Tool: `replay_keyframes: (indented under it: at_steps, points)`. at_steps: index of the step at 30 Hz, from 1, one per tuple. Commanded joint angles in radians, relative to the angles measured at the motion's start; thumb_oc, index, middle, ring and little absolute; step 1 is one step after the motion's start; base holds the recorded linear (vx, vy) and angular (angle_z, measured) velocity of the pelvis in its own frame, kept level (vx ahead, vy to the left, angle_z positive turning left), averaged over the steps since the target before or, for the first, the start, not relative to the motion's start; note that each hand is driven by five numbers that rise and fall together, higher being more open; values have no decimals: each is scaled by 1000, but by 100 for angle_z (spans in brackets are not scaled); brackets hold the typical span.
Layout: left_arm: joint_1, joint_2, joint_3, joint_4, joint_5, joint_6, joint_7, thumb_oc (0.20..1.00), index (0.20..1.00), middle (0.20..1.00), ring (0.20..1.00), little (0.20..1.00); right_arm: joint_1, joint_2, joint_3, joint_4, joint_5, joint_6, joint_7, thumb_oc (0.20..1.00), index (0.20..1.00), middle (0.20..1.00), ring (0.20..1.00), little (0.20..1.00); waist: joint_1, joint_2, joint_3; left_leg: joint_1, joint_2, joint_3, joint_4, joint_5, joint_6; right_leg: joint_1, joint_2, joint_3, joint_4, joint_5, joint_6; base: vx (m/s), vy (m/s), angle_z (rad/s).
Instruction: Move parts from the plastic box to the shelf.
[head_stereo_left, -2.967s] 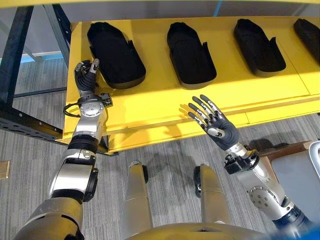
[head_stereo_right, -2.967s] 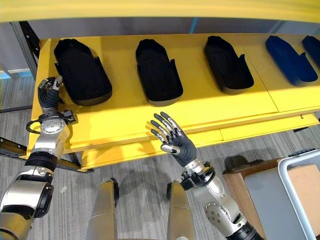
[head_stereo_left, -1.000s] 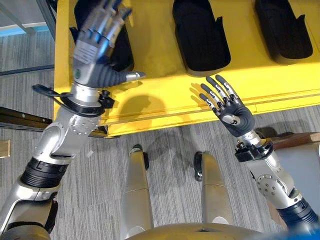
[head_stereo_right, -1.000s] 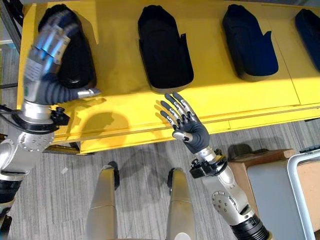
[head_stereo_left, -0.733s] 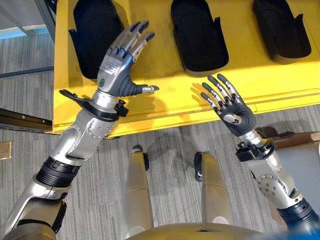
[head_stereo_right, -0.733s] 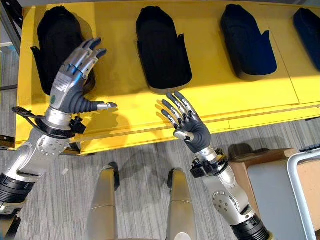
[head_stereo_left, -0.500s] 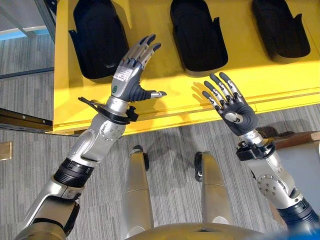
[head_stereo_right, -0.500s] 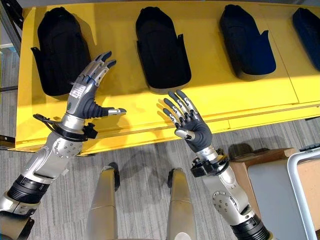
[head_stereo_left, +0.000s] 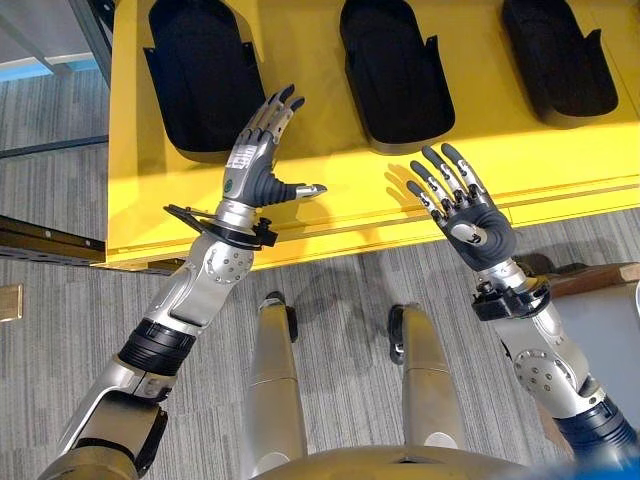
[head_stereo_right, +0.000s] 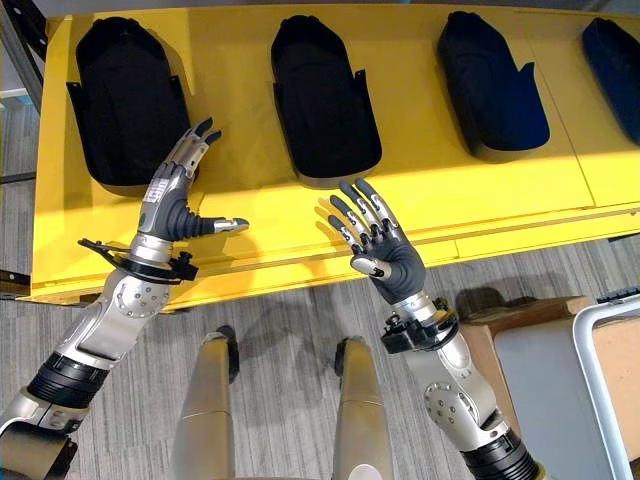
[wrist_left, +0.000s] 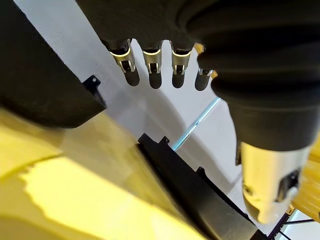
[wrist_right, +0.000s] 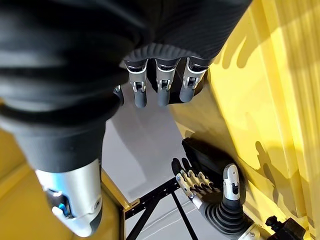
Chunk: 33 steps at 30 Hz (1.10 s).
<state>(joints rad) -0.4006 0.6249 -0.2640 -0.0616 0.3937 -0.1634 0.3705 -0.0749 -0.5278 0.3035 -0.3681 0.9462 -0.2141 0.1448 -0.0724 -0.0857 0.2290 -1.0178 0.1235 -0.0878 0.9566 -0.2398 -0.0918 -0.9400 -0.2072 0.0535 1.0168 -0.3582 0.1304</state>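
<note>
In the left eye view, three black parts lie in a row on the yellow shelf (head_stereo_left: 330, 190): long, shallow, shoe-shaped shells with a rounded far end and a small notched tab on one side. The left part (head_stereo_left: 203, 75) lies just beyond the left hand (head_stereo_left: 257, 170), the middle part (head_stereo_left: 396, 72) lies beyond the gap between the two hands, and a third part (head_stereo_left: 558, 60) lies to the right. The left hand is raised over the shelf's front area, fingers straight and close together, thumb stuck out to the side, holding nothing. The right hand (head_stereo_left: 475, 215) is raised over the shelf's front edge, palm up, fingers spread wide, also empty. The right eye view shows more to the right: a fourth part (head_stereo_right: 612, 52) at the shelf's far right, and beside the robot's right arm a grey box (head_stereo_right: 545, 390) with a pale rim on a brown surface. The left wrist view looks past the left hand's straight fingers (wrist_left: 152, 67) at the edges of two black parts on the yellow surface, with a grey wall behind. The right wrist view shows the right hand's straight fingers (wrist_right: 162, 82), and beyond them the left hand over the shelf with a black part behind it.
</note>
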Motion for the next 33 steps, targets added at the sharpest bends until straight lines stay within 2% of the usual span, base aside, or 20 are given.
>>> replay_keyframes:
  at_steps: [1,13,33]
  points:
    - [-25,-28,16,32,-33,-27,34,1000,1000,1000,1000,1000,-1,9,6,-92,-25,-66,2,1000,1000,1000,1000,1000,-8,-8,-43,-7,-18,8,-25,-8,76,-43,13,-39,-109,120,-73,0,0,0]
    - [-73,-54,-40,69,-48,-24,26,1000,1000,1000,1000,1000,-14,13,12,-90,-21,-76,-8,1000,1000,1000,1000,1000,-12,-9,-33,-9,-18,10,-21,-10,77,-47,19,-32,-107,119,-75,0,0,0]
    - [40,-45,36,71,-89,-20,27,1000,1000,1000,1000,1000,5,3,19,-96,-20,-65,-2,1000,1000,1000,1000,1000,-2,-11,-24,-10,-21,13,-14,-12,77,-47,18,-34,-98,117,-76,2,3,-2]
